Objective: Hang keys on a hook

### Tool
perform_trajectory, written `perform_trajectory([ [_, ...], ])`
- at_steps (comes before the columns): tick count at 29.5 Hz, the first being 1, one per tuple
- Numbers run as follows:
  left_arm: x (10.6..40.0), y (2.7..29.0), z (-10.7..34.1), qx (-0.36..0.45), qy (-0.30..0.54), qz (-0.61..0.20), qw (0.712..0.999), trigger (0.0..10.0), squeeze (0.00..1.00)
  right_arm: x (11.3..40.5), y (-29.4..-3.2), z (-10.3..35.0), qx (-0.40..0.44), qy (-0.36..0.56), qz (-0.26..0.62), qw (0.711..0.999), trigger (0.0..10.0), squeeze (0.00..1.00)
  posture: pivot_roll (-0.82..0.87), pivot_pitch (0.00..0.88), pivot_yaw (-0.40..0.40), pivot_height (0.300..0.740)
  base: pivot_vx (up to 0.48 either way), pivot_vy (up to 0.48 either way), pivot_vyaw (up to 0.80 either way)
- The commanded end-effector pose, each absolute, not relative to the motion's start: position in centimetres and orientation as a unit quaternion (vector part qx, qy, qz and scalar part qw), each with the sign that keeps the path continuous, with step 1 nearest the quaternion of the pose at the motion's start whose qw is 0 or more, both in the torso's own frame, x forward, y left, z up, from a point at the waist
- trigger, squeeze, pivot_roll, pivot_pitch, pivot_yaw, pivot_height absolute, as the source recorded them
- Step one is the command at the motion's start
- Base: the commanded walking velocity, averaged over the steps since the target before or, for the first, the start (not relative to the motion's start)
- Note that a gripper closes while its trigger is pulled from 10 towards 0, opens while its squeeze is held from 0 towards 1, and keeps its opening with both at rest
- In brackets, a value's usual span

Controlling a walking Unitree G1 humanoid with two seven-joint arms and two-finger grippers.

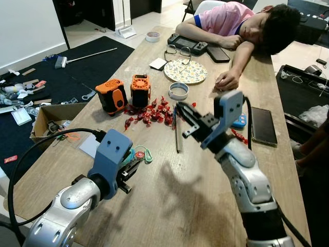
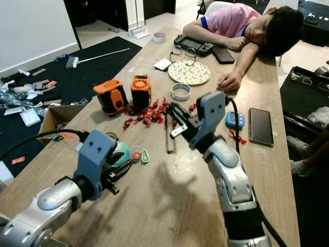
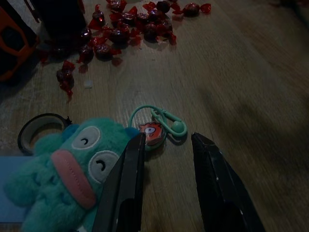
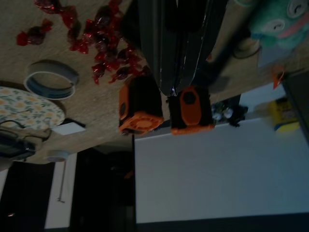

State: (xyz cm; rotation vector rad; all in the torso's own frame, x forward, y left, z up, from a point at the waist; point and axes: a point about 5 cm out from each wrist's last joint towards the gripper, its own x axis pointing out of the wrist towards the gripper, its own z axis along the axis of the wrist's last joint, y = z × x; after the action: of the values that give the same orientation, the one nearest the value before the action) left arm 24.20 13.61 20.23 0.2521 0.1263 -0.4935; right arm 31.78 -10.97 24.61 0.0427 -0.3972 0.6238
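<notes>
The keys are a teal plush keychain (image 3: 72, 164) with a teal carabiner (image 3: 165, 123) and a small red charm (image 3: 152, 134), lying on the wooden table (image 1: 169, 206) near its left edge. My left gripper (image 3: 166, 141) is open just above the table. Its fingertips flank the charm and carabiner, and the plush lies beside one finger (image 3: 126, 179). In the left eye view the left gripper (image 1: 134, 165) sits right at the carabiner (image 1: 147, 154). My right gripper (image 1: 181, 108) is raised over the middle of the table, fingers shut and holding a thin dark object.
Two orange-and-black devices (image 1: 126, 92) stand behind scattered red candies (image 1: 151, 112). A tape ring (image 1: 178, 90), patterned plate (image 1: 185, 71), glasses and phone (image 1: 263, 125) lie further on. A person (image 1: 241, 23) slumps at the far end. A cardboard box (image 1: 54, 118) sits left of the table.
</notes>
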Motion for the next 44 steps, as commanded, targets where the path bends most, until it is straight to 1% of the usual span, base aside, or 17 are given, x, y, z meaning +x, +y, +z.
perform_trajectory([
  [1, 24.3, 13.6, 19.8, 0.117, 0.068, -0.238, 0.962, 10.0, 0.00, 31.4, -11.1, 24.6, 0.029, -0.197, 0.301, 0.933, 10.0, 0.00, 0.17, 0.206, -0.011, 0.740, 0.000, 0.000, 0.00],
  [8, 24.5, 13.5, 19.9, 0.111, 0.062, -0.226, 0.966, 10.0, 0.00, 31.2, -10.8, 23.4, 0.018, -0.186, 0.282, 0.941, 10.0, 0.00, 0.17, 0.199, -0.017, 0.740, 0.000, 0.000, 0.00],
  [13, 24.9, 13.5, 21.0, 0.071, 0.010, -0.178, 0.981, 10.0, 0.00, 31.2, -11.8, 23.0, -0.024, -0.197, 0.215, 0.956, 10.0, 0.00, 0.17, 0.198, -0.023, 0.740, 0.000, 0.000, 0.00],
  [14, 25.0, 13.7, 21.6, 0.062, -0.012, -0.158, 0.985, 10.0, 0.00, 31.3, -12.6, 23.5, -0.037, -0.217, 0.174, 0.960, 10.0, 0.00, 0.17, 0.198, -0.023, 0.740, 0.000, 0.000, 0.00],
  [19, 25.0, 13.9, 22.3, 0.054, -0.048, -0.130, 0.989, 10.0, 0.00, 31.5, -13.3, 24.0, -0.038, -0.236, 0.144, 0.960, 10.0, 0.00, 0.15, 0.187, -0.027, 0.740, 0.000, 0.000, 0.00],
  [22, 24.9, 13.7, 22.3, 0.058, -0.054, -0.131, 0.988, 10.0, 0.00, 31.4, -13.3, 24.1, -0.031, -0.239, 0.147, 0.959, 10.0, 0.00, 0.15, 0.185, -0.027, 0.740, 0.000, 0.000, 0.00],
  [24, 24.7, 13.4, 22.0, 0.044, -0.048, -0.145, 0.987, 10.0, 0.00, 31.4, -13.2, 24.1, -0.029, -0.242, 0.148, 0.958, 10.0, 0.00, 0.15, 0.181, -0.028, 0.740, 0.000, 0.000, 0.00],
  [25, 24.2, 13.0, 21.8, 0.015, -0.039, -0.180, 0.983, 10.0, 0.00, 31.3, -13.1, 24.0, -0.029, -0.243, 0.150, 0.958, 10.0, 0.00, 0.15, 0.172, -0.031, 0.740, 0.000, 0.000, 0.00],
  [27, 24.2, 13.0, 21.8, 0.015, -0.039, -0.180, 0.983, 10.0, 0.00, 31.3, -13.1, 24.0, -0.029, -0.243, 0.150, 0.958, 10.0, 0.00, 0.15, 0.172, -0.031, 0.740, 0.000, 0.000, 0.00],
  [28, 23.7, 12.7, 21.7, 0.001, -0.038, -0.205, 0.978, 10.0, 0.00, 31.2, -13.1, 23.9, -0.030, -0.246, 0.150, 0.957, 10.0, 0.00, 0.15, 0.172, -0.031, 0.740, 0.000, 0.000, 0.00],
  [30, 23.6, 13.0, 21.8, -0.007, -0.048, -0.198, 0.979, 10.0, 0.00, 31.2, -13.3, 23.9, -0.035, -0.251, 0.143, 0.957, 10.0, 0.00, 0.16, 0.165, -0.032, 0.740, 0.000, 0.000, 0.00],
  [31, 24.0, 13.5, 22.0, 0.006, -0.064, -0.166, 0.984, 10.0, 0.00, 31.2, -13.4, 23.9, -0.037, -0.253, 0.138, 0.957, 10.0, 0.00, 0.15, 0.160, -0.035, 0.740, 0.000, 0.000, 0.00],
  [33, 24.7, 14.3, 22.7, 0.078, -0.108, -0.093, 0.987, 10.0, 0.00, 31.2, -13.6, 23.8, -0.035, -0.253, 0.134, 0.958, 10.0, 0.00, 0.15, 0.152, -0.037, 0.740, 0.000, 0.000, 0.00],
  [35, 24.9, 14.4, 22.9, 0.098, -0.120, -0.077, 0.985, 10.0, 0.00, 31.2, -13.6, 23.8, -0.034, -0.253, 0.133, 0.958, 10.0, 0.00, 0.15, 0.152, -0.037, 0.740, 0.000, 0.000, 0.00],
  [37, 25.1, 14.6, 22.9, 0.115, -0.133, -0.060, 0.983, 10.0, 0.00, 31.3, -13.5, 23.5, -0.008, -0.240, 0.137, 0.961, 10.0, 0.00, 0.15, 0.145, -0.039, 0.740, 0.000, 0.000, 0.00],
  [39, 25.4, 14.6, 22.8, 0.115, -0.139, -0.056, 0.982, 10.0, 0.00, 31.2, -13.5, 23.0, 0.016, -0.228, 0.137, 0.964, 10.0, 0.00, 0.14, 0.138, -0.041, 0.740, 0.000, 0.000, 0.00],
  [44, 25.7, 14.7, 22.7, 0.114, -0.137, -0.048, 0.983, 10.0, 0.00, 31.1, -13.6, 22.7, 0.023, -0.225, 0.132, 0.965, 10.0, 0.00, 0.14, 0.134, -0.041, 0.740, 0.000, 0.000, 0.00],
])
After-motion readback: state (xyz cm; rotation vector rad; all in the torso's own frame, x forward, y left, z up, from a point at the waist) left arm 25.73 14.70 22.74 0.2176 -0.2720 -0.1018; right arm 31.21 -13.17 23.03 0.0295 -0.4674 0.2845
